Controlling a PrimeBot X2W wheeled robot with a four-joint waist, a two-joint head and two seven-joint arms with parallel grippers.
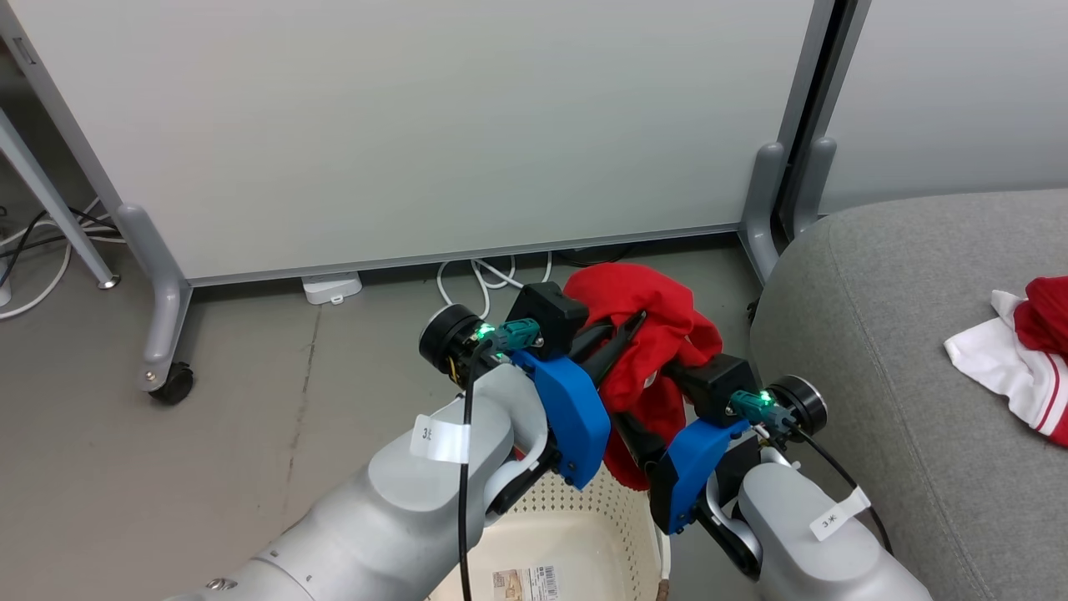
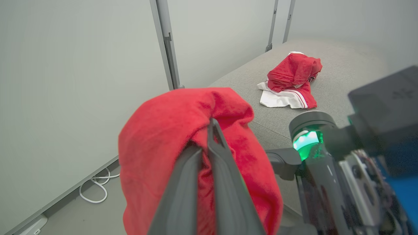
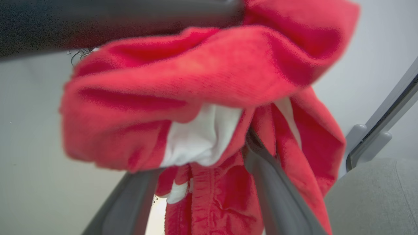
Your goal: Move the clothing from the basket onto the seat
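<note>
A red garment with white panels [image 1: 642, 300] hangs bunched between my two grippers, lifted above the cream perforated basket [image 1: 576, 509]. My left gripper [image 1: 638, 319] is shut on its upper fold; its fingers [image 2: 225, 169] pinch the red cloth [image 2: 169, 130]. My right gripper [image 1: 663, 363] is at the same garment lower down, its fingers [image 3: 271, 176] open around the cloth [image 3: 196, 71], tips hidden. The grey seat [image 1: 901, 334] lies just to the right. Another red and white garment [image 1: 1026, 359] rests on the seat [image 2: 343, 75], seen crumpled [image 2: 290, 81] in the left wrist view.
Pale partition panels stand behind, with grey feet [image 1: 763, 200] and a caster [image 1: 171, 384]. White cables [image 1: 484, 280] and a white box [image 1: 332, 288] lie on the floor by the panel. A label [image 1: 526, 584] shows on the basket bottom.
</note>
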